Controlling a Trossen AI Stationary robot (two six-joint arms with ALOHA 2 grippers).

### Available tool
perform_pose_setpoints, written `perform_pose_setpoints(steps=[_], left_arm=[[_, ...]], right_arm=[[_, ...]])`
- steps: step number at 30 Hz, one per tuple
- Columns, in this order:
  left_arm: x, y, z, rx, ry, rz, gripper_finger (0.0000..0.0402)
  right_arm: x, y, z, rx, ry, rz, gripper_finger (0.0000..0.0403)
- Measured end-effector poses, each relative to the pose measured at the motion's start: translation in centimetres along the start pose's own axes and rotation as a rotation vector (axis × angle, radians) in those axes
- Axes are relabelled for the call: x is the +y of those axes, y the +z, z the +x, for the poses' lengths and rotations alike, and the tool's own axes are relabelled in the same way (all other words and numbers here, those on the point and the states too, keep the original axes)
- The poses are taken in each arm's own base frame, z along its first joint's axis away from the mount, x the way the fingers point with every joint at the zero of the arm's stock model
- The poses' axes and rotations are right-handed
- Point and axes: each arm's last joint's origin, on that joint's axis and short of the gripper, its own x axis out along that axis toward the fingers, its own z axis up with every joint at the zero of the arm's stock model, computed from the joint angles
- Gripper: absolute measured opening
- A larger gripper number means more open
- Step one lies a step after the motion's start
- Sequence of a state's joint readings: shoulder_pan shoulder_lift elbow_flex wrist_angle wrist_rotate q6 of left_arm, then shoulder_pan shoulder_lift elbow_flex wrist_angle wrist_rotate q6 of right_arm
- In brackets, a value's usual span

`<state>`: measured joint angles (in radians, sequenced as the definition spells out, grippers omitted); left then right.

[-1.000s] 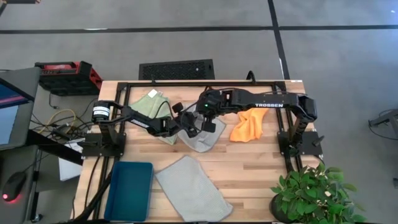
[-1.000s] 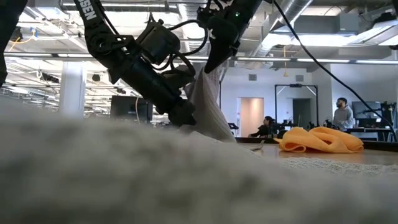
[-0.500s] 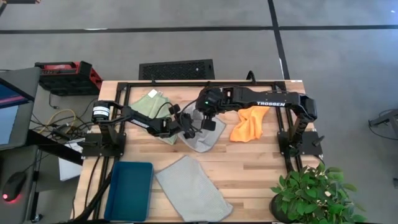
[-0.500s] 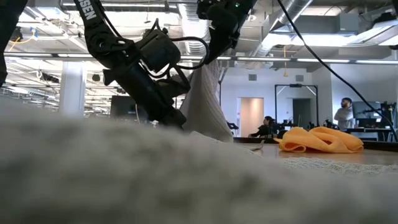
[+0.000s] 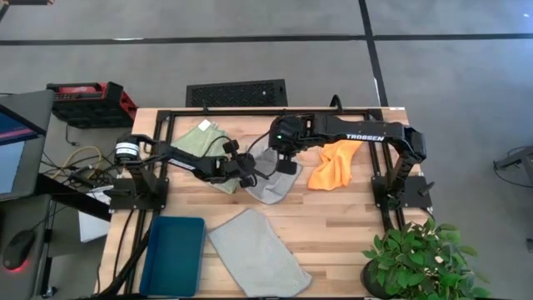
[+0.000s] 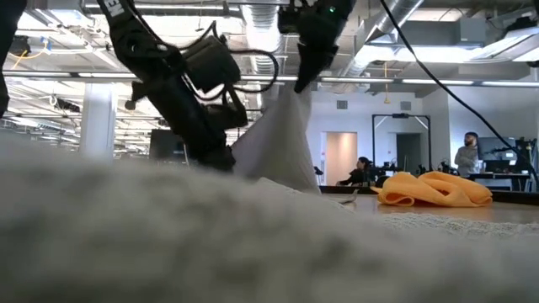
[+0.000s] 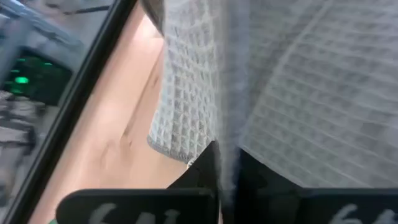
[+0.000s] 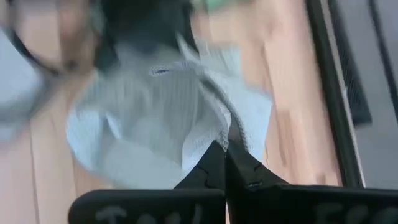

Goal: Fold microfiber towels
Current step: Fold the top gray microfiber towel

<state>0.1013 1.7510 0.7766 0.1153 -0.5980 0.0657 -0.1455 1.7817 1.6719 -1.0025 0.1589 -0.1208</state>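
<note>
A pale grey-blue towel (image 5: 271, 179) is drawn up into a peak at the table's middle, its lower part lying on the wood. My right gripper (image 6: 301, 82) is shut on the peak. My left gripper (image 6: 226, 158) is shut on the towel low at its left side. A second grey-blue towel (image 5: 258, 254) lies flat near the front edge. The light green towel (image 5: 202, 142) lies crumpled at the far left, partly under my left arm. The orange towel (image 5: 331, 167) lies bunched at the right. My left gripper pinches the grey-blue towel's left part (image 7: 229, 140) between its two fingers, slanting down from the table's left. The cloth runs up and away from the fingers; one layer or several, I cannot tell. My right gripper pinches an edge of the same towel (image 8: 231, 134) at its free fingertips, from above, pointing steeply down. The towel hangs below it like a tent (image 6: 282, 135), with its bottom on the table.
A teal bin (image 5: 172, 254) stands at the front left. A potted plant (image 5: 420, 258) sits at the front right corner. A black frame (image 5: 266, 110) runs along the table's far edge. People show in the room beyond the table (image 6: 465, 156).
My left gripper has pushed in toward the grey-blue towel and shut on its left part. My right gripper has carried the peak a little up and toward the table's right. The cloth now spreads wider between the two grippers.
</note>
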Motion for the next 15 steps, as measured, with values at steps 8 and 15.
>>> perform_pose_setpoints(steps=[8, 15], left_arm=[[2.9, 1.1, -4.9, -0.006, -0.109, -0.05, 0.0], [3.5, 0.9, -9.1, -0.004, -0.209, -0.001, 0.0]], right_arm=[[-0.4, -1.5, 1.2, 0.126, 0.005, 0.019, 0.0008], [0.5, -2.4, 3.3, 0.129, 0.009, 0.037, 0.0008]])
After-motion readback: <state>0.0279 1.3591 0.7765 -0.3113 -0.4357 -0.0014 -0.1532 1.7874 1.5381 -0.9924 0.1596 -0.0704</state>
